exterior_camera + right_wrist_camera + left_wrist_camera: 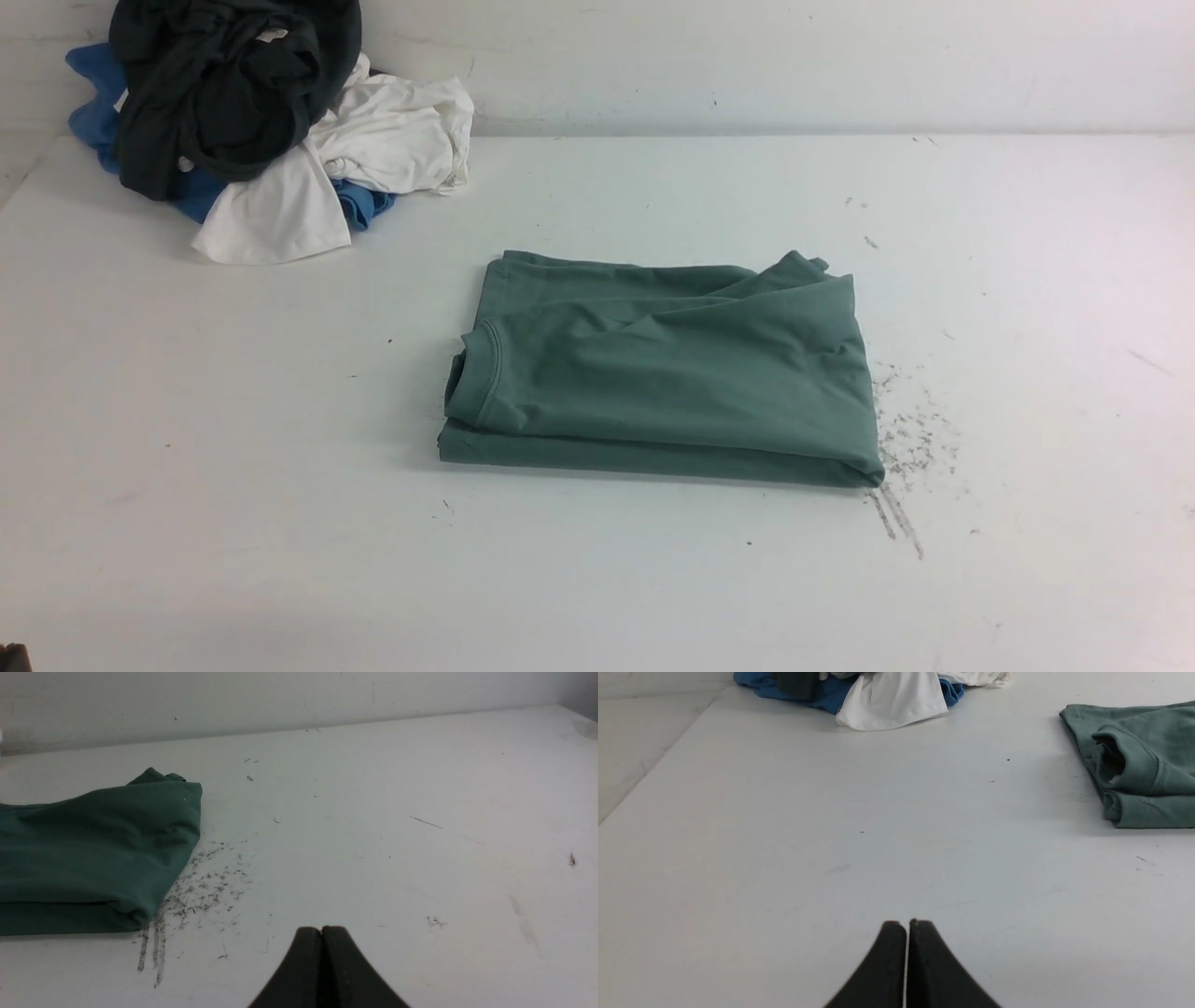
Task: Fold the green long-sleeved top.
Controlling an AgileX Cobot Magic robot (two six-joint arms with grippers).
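Observation:
The green long-sleeved top (663,373) lies folded into a flat rectangle in the middle of the white table, its ribbed neck opening at the left end. Its left end shows in the left wrist view (1139,760) and its right end in the right wrist view (93,854). My left gripper (906,924) is shut with nothing in it, over bare table well short of the top. My right gripper (322,928) is shut and empty too, over bare table apart from the top's right end. Only the tip of my left gripper shows in the front view.
A heap of dark, white and blue garments (252,121) sits at the table's far left corner, also in the left wrist view (887,695). Dark scuff marks (906,439) speckle the table (187,420) by the top's right end. A wall (794,56) runs along the back edge.

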